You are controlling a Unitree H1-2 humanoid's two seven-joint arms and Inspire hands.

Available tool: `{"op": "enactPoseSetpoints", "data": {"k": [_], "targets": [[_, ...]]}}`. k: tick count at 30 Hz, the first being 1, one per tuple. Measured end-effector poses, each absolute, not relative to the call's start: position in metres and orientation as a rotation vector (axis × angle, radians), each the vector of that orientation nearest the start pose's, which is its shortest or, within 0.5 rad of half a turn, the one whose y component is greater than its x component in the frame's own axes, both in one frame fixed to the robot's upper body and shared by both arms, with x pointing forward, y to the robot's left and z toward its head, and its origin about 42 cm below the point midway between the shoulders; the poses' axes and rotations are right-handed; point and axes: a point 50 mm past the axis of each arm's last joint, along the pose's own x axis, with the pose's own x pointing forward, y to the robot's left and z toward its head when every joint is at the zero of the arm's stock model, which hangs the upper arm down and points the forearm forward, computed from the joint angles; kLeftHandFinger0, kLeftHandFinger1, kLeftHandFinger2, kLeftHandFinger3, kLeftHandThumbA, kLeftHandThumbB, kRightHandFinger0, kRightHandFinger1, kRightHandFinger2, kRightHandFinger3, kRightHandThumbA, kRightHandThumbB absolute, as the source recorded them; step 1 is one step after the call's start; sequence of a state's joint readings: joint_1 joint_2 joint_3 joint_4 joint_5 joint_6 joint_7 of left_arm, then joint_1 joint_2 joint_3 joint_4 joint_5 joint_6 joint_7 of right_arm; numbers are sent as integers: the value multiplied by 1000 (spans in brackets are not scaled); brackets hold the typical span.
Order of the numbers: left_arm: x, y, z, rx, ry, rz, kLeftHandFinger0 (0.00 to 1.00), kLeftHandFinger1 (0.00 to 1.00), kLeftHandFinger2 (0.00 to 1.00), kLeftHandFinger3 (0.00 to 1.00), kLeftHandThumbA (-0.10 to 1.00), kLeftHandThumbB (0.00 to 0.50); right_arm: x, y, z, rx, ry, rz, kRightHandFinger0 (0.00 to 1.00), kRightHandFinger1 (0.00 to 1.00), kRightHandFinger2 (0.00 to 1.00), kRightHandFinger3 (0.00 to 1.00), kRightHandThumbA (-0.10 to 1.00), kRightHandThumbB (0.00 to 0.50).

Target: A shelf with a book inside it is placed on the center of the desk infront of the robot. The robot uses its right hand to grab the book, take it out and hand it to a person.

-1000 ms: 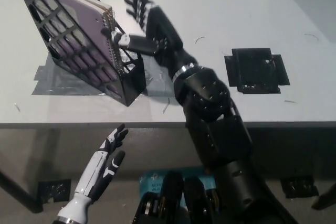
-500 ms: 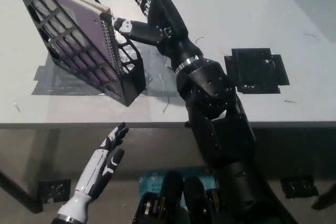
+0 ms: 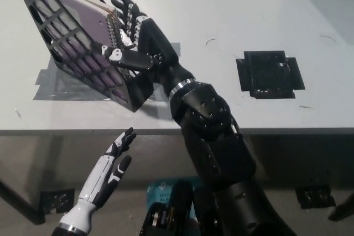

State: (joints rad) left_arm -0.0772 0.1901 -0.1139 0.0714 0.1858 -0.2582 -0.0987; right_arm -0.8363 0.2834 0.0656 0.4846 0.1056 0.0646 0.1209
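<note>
A black wire shelf (image 3: pixel 61 53) leans on the white desk at the upper left of the head view. Inside it stands a purple spiral-bound book (image 3: pixel 74 23), its wire spine facing right. My black right hand (image 3: pixel 135 40) is open against the shelf's open end, its fingers spread beside the book's spine and its thumb lying across the front of the shelf. It has not closed on the book. My white left hand (image 3: pixel 108 175) rests open below the desk's front edge at the lower left.
Grey tape (image 3: pixel 52 89) marks the desk under the shelf. A black square patch (image 3: pixel 269 74) lies on the desk to the right. The desk's front edge (image 3: pixel 276 131) runs across the middle of the picture.
My right hand has swung left from beside the shelf onto its open end, with the thumb now across the shelf's front. The left hand has stayed where it was.
</note>
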Motion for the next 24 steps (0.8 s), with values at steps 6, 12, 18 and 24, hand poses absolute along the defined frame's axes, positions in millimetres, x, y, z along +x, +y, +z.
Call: {"op": "enactPoseSetpoints", "data": {"k": [6, 12, 18, 24], "targets": [[304, 229, 112, 370, -241, -271, 1000, 1000, 1000, 1000, 989, 263, 457, 31, 281, 241, -190, 591, 1000, 1000, 1000, 1000, 778, 288], [304, 229, 112, 365, -240, -278, 1000, 1000, 1000, 1000, 980, 265, 459, 31, 273, 261, -150, 589, 1000, 1000, 1000, 1000, 780, 331], [307, 228, 115, 365, -247, -283, 1000, 1000, 1000, 1000, 981, 297, 464, 33, 267, 260, -111, 589, 1000, 1000, 1000, 1000, 799, 347], [307, 228, 115, 362, -246, -282, 1000, 1000, 1000, 1000, 958, 325, 467, 37, 265, 249, -91, 595, 1000, 1000, 1000, 1000, 807, 306]]}}
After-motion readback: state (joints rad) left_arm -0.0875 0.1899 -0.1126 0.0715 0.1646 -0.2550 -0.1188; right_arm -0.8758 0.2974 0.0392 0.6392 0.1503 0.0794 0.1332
